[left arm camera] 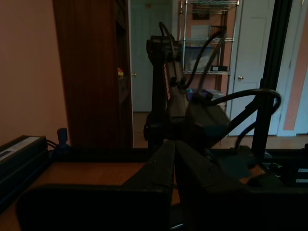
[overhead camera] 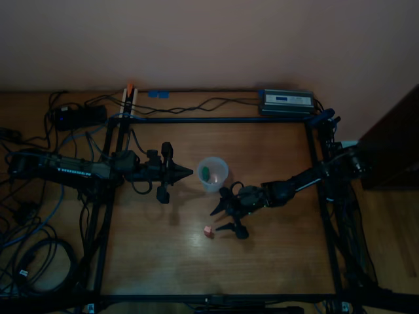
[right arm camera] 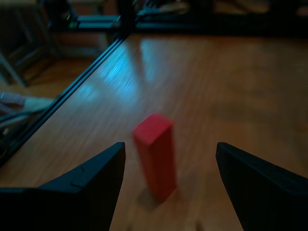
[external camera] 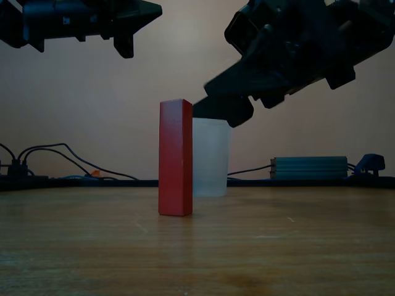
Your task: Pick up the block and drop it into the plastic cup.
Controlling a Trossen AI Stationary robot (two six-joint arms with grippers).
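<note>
The block (overhead camera: 208, 231) is pinkish-red and seen end-on from above; the exterior view shows it as a tall red block (external camera: 174, 157) standing upright on the wood. The translucent plastic cup (overhead camera: 213, 173) stands behind it, a small green piece inside. My right gripper (overhead camera: 220, 220) is open just beside the block. In the right wrist view the block (right arm camera: 155, 156) stands ahead, between the fingers (right arm camera: 91, 178), untouched. My left gripper (overhead camera: 186, 173) is shut and empty, pointing at the cup from the top view's left; it hangs high in the exterior view (external camera: 139, 12).
A black metal frame (overhead camera: 216, 120) borders the wooden table (overhead camera: 163, 261). Cables and a power box (overhead camera: 286, 101) lie along the far edge. In the exterior view the right gripper (external camera: 222, 102) hangs above the cup (external camera: 211, 157).
</note>
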